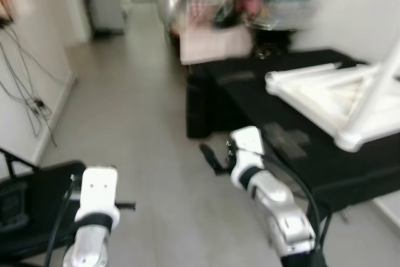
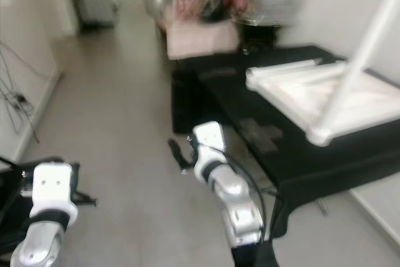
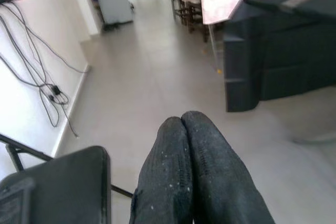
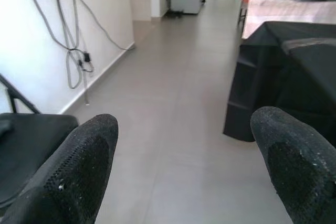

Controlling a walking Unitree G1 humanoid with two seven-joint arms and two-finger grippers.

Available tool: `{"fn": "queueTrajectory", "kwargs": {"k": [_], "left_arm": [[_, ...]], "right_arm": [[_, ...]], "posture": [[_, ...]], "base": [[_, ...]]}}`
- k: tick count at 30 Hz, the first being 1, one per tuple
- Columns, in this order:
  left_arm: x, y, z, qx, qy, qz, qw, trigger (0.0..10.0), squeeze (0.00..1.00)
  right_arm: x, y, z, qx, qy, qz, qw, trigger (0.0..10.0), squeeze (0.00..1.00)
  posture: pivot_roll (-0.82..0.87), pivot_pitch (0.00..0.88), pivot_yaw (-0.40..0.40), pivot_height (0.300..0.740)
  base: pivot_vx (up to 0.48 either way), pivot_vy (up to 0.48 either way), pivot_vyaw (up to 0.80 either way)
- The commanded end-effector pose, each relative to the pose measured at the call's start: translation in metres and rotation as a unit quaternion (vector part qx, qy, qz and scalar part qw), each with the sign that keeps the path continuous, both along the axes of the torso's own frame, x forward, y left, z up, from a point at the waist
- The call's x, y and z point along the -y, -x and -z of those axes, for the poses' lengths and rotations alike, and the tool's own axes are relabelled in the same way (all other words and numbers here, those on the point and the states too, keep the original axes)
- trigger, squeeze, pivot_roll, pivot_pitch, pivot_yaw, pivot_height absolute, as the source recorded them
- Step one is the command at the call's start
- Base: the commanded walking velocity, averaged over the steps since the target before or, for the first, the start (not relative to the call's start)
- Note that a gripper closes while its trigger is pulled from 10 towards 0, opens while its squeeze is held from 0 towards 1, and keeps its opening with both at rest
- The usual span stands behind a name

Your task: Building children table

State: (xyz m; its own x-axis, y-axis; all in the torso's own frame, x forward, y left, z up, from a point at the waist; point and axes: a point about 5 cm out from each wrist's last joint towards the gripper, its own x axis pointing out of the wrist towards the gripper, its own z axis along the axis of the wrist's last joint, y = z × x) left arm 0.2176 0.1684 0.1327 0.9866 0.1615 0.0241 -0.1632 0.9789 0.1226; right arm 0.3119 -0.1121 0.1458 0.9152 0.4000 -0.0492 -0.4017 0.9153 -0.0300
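Upside down on the black-draped worktop point(image 1: 350, 173) at the right, the white children's table point(image 1: 325, 95), one leg point(image 2: 365, 45) standing up, presumably laid so for fitting the rest. Nearer, over bare floor point(image 1: 137, 129) and apart from it, the right claw point(image 1: 211, 154) spread wide and empty, seemingly ready to grasp. Nearest left, beside a black chair point(image 1: 37, 182), the left claw point(image 3: 184, 129), pressed together on nothing, likely idle.

Black-draped table point(image 1: 350, 167) w/ upturned white kids' table point(image 1: 331, 95) lying on top, legs up; grey tile floor point(image 1: 137, 129) beside.
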Motion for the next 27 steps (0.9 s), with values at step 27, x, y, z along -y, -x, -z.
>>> {"fn": "queueTrajectory", "kwargs": {"k": [27], "left_arm": [[0.0038,-0.0071,0.0026,-0.001,0.009,0.017,1.000,10.0,0.00]], "right_arm": [[-0.0035,-0.0043,0.0117,-0.037,0.019,-0.037,0.998,10.0,0.00]], "posture": [[-0.08,0.047,-0.004,0.740]], "base": [[0.376,0.000,0.11]]}}
